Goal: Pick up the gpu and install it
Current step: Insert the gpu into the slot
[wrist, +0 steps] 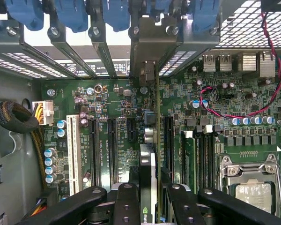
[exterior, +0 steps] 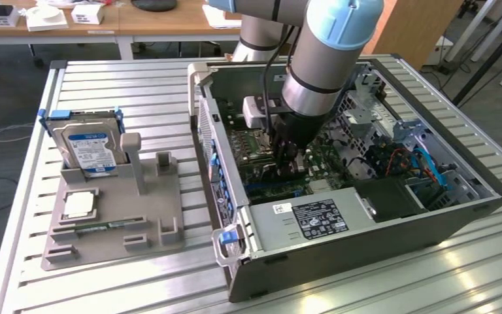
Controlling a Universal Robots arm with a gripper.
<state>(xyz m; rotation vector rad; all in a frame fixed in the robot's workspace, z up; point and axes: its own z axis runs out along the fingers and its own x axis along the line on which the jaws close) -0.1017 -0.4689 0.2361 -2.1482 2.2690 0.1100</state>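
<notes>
Tool (wrist: 150, 199) clamped on gpu (wrist: 149, 140), card edge-on over motherboard (wrist: 107, 117) slot; keep it vertical w/ bracket aligned to rear opening, press evenly.

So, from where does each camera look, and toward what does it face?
Exterior view: off the arm, above the table, looking down into the open computer case; the arm reaches in.
Wrist view: on the wrist, facing the motherboard; the gripper holds the gpu edge-on over the slots.
Shared: the motherboard, the gripper.
</notes>
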